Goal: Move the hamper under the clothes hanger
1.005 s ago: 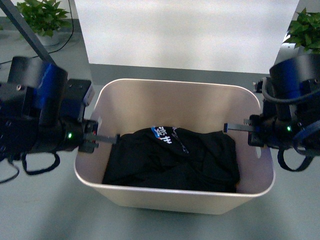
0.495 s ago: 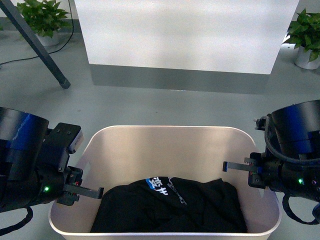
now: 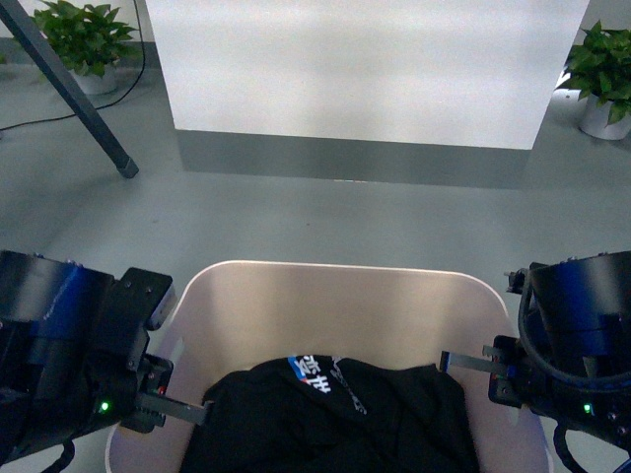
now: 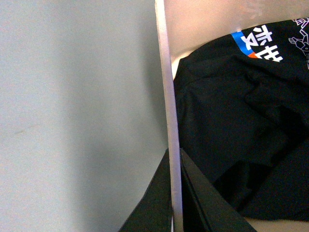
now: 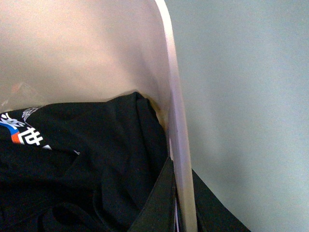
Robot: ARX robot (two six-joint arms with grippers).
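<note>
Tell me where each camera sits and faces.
Front view: on the robot's body, facing forward and down at the beige plastic tub-shaped hamper; left claw and right claw show.
Left wrist view: on the left arm, looking along its claw fingers straddling the hamper's rim.
Right wrist view: likewise at the opposite rim.
Both wrist views share the black printed garment.

The grey floor [image 3: 296, 217] bears the clothes hanger [image 3: 77, 99], a left potted plant [image 3: 84, 37] and a right potted plant [image 3: 601, 69].
</note>
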